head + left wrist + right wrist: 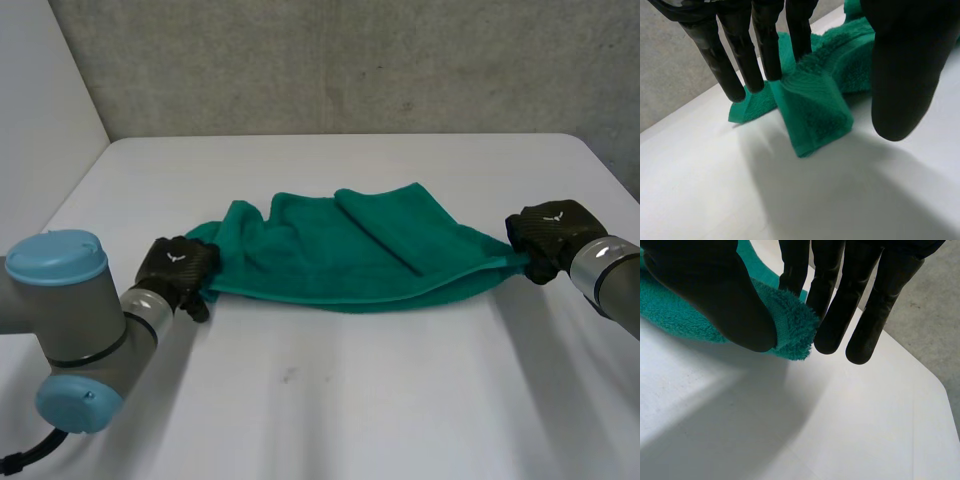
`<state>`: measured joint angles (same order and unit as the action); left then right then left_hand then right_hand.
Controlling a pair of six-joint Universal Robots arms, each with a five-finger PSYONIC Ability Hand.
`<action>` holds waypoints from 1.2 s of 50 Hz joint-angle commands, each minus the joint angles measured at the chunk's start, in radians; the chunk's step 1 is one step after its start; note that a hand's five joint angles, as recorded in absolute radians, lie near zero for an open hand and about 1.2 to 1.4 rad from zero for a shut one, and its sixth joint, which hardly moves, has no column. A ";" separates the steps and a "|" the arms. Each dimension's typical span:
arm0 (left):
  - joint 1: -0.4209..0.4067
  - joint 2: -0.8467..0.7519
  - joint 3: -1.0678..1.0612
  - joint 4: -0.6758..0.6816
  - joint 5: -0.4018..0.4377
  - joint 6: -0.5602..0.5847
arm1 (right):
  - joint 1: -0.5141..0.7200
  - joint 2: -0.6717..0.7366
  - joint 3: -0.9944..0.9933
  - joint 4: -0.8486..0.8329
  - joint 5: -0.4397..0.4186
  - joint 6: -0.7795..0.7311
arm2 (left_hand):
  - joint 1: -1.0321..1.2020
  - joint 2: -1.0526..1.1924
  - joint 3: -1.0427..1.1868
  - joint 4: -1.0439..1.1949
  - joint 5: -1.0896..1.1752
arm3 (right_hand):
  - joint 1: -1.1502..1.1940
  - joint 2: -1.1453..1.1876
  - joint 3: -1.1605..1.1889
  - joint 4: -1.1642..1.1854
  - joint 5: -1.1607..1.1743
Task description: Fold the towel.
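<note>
**Left arm up front, towel spread between both hands**

Left arm's grey joint with its light-blue cap fills the lower left of the head view. From it the forearm runs up and right to the left hand, which sits at the towel's left end. The green towel lies rumpled across the middle of the white table, with a folded flap on top near its centre. Its long near edge sags in a curve from one hand to the other. The right hand meets the towel's right end at the right of the frame, on the end of the right arm.

In the left wrist view the straight fingers rest their tips on the towel's edge. A folded corner hangs just beyond the fingertips, and the thumb stands apart from the cloth, so this hand is relaxed and grips nothing.

In the right wrist view the towel's fluffy corner is pinched between the thumb and the nearest of the fingers, while the other fingers reach past it over bare table. A grey wall stands behind the table.
</note>
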<state>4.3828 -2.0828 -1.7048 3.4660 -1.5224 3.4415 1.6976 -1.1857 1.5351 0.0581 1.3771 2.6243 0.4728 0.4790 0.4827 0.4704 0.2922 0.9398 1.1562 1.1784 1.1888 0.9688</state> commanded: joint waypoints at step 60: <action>0.015 0.049 0.391 -0.276 -0.047 0.475 | 0.099 0.072 -0.462 0.439 0.207 -0.391 | 0.924 0.917 0.914 0.926 0.930 | 0.456 0.240 0.218 0.207 0.253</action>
<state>4.4069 -1.9794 -1.6338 3.1501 -1.5704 3.9263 1.7877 -1.1518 1.4285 0.5473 1.5755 2.1184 1.1305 1.1973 1.1892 1.1948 0.9702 0.9570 1.1722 1.1802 1.1890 0.9894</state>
